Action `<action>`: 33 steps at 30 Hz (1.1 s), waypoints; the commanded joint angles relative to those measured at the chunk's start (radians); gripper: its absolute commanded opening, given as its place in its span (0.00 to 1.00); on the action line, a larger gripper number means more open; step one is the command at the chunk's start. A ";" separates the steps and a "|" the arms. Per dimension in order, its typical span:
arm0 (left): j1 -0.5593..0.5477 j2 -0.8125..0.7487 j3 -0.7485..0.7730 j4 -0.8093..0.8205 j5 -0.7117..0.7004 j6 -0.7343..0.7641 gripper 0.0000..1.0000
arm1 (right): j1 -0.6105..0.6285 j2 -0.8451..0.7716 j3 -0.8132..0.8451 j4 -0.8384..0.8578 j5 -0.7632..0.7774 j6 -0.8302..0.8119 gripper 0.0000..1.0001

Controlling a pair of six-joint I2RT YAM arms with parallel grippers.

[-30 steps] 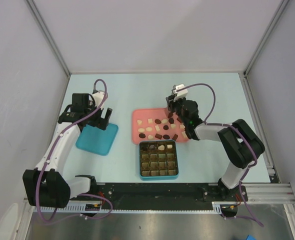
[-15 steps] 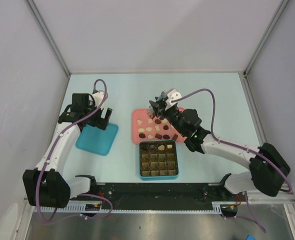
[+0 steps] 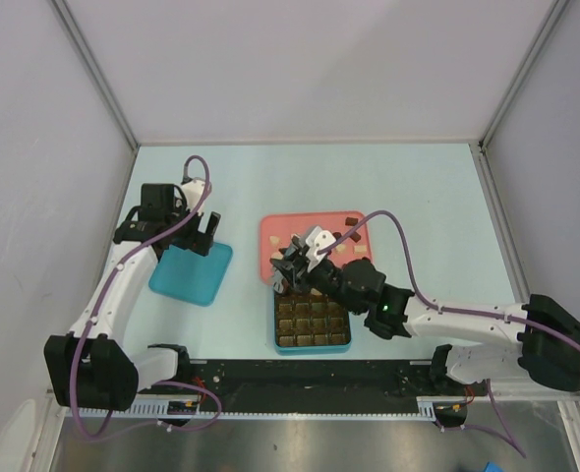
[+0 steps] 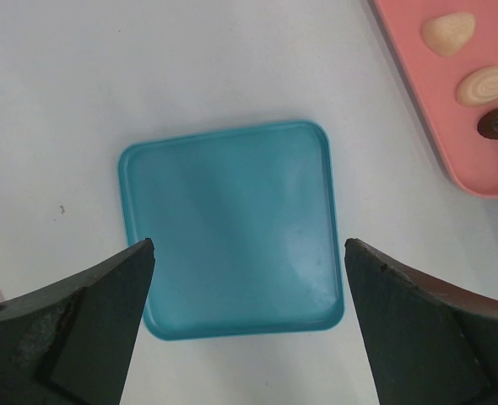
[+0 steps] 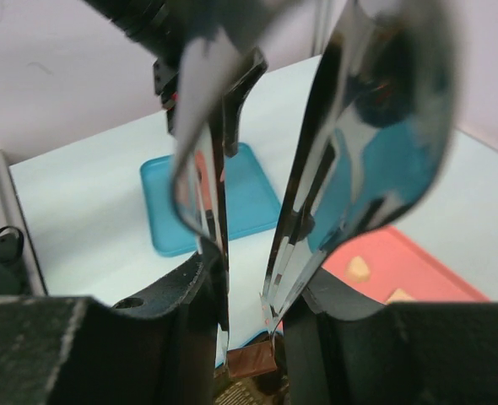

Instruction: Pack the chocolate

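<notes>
"Where is the chocolate (image 5: 251, 360)?"

"The right hand (image 5: 247, 337) pinches it, just above a corner of the teal box (image 3: 313, 350). It is small, square and red-brown."

"And the left hand (image 4: 249, 245)?"

"Wide open, over the teal lid (image 4: 232, 186) on the worktop (image 3: 418, 197)."

The right arm (image 3: 437, 317) reaches across the teal box's (image 3: 315, 326) far edge, and the right claw (image 3: 288, 278), pinching a chocolate (image 5: 251, 361), blocks the gap to the pink tray (image 3: 280, 226). The left claw (image 4: 249, 245) hangs spread wide above the teal lid (image 4: 232, 194). The bench (image 3: 300, 177) beyond the tray lies open.
</notes>
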 commanded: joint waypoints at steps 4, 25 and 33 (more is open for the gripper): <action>0.007 -0.052 0.002 0.014 0.005 -0.006 1.00 | 0.074 0.008 -0.027 0.030 0.060 0.084 0.30; 0.005 -0.046 0.002 0.014 0.005 -0.002 1.00 | 0.083 0.044 -0.037 0.072 0.098 0.069 0.45; 0.005 -0.047 0.003 0.014 0.003 0.001 1.00 | 0.021 0.024 -0.037 0.101 0.069 0.042 0.42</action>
